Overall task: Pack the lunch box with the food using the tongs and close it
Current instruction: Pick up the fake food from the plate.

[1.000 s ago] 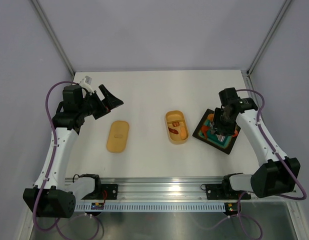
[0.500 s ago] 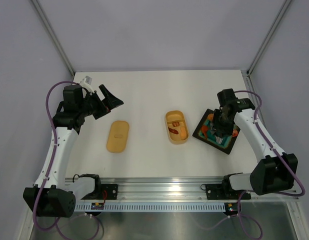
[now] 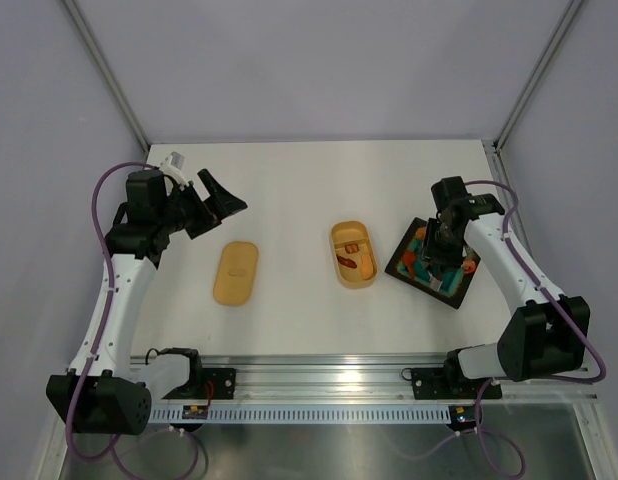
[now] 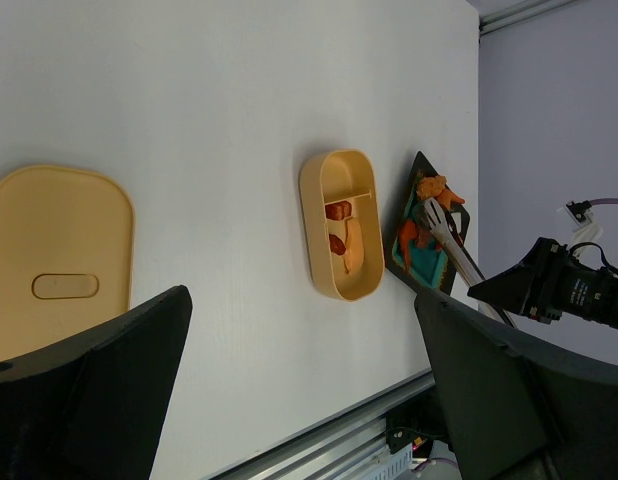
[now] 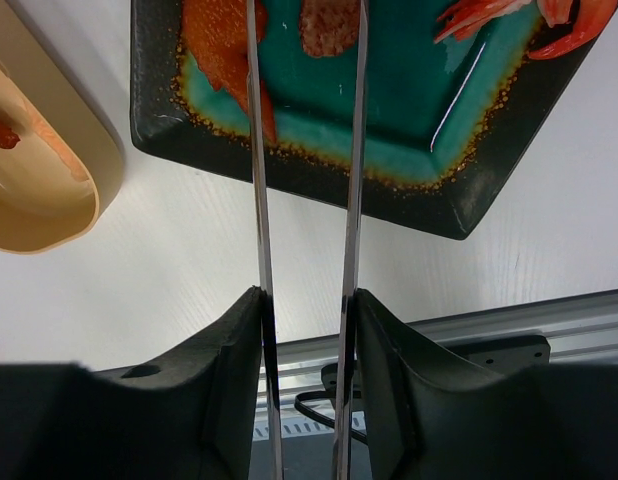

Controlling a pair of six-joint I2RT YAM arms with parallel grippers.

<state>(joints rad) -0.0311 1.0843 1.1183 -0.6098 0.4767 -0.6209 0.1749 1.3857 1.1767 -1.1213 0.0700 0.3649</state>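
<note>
Food pickup is under way. Right of the lunch box (image 4: pixel 309 230), the right hand (image 5: pixel 306 296) pinches the tongs (image 5: pixel 355 150), whose tips straddle a brown piece (image 5: pixel 329 25) on the tray (image 5: pixel 449 215). Next it likely needs to squeeze, then lift. The box holds red and orange pieces (image 4: pixel 346 245). The lid (image 3: pixel 236 272) lies to its left, near the spread left hand (image 3: pixel 217 208).

In the right wrist view the tongs (image 5: pixel 353 150) run off the top edge, tips unseen; the lunch box (image 5: pixel 84 130) is cut off at the frame's left.
</note>
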